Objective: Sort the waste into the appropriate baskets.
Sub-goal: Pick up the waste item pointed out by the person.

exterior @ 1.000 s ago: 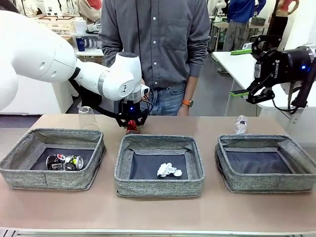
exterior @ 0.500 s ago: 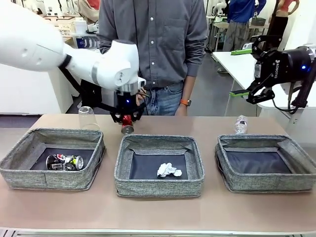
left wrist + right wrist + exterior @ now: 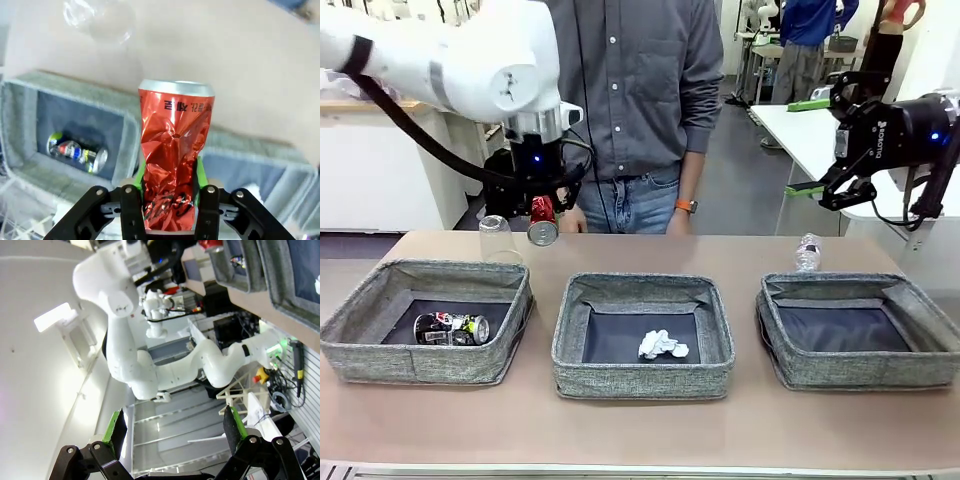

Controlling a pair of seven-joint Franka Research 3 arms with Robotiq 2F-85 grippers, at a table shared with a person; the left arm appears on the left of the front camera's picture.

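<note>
Red can — pinched in left gripper over table's far edge; we'd carry it above left basket, release. Right gripper spread.

Light brown tabletop, three shallow grey woven-fabric baskets in a row, clear plastic cup and clear plastic bottle behind them
</note>
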